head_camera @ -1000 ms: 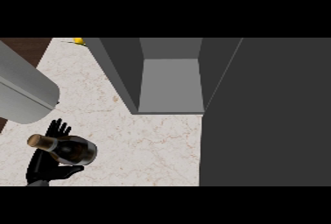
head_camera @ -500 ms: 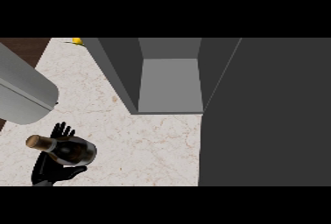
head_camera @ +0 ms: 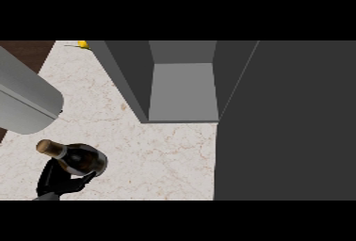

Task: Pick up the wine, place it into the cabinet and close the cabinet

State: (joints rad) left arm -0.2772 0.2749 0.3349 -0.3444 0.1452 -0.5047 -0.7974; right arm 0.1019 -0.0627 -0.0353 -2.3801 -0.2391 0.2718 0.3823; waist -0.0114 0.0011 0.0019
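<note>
Moved: wine point(head_camera: 78, 157) sits a little higher and further right in the view than a second ago, and the fingers that stood up beside its neck then are now down under it.
Left robot hand point(head_camera: 59, 181): black, at the lower left edge of the head view, fingers curled round the underside of the wine; much of the palm is hidden by the glass.
Wine: dark bottle with a pale cork end, lying tilted, cork toward the upper left and fat base toward the right; it looks held above the bench, though whether it clears the top is hard to judge from straight above.
Bench point(head_camera: 160, 155): pale marbled stone with faint reddish veins, running from the lower edge up past the cabinet's left side.
Grey object point(head_camera: 24, 101): broad, light grey cylinder crossing the left edge, above the wine and apart from it.
Cabinet point(head_camera: 184, 92): grey, standing on the bench beyond the wine and to its right; its inside floor and walls show, nothing on them.
Door point(head_camera: 288, 122): dark grey slab filling the right side, swung open, its edge meeting the cabinet's right wall.
Yellow thing point(head_camera: 83, 44): small, at the far left corner of the bench, too small to name.
Brown strip point(head_camera: 24, 49): beyond the bench's far left edge.
</note>
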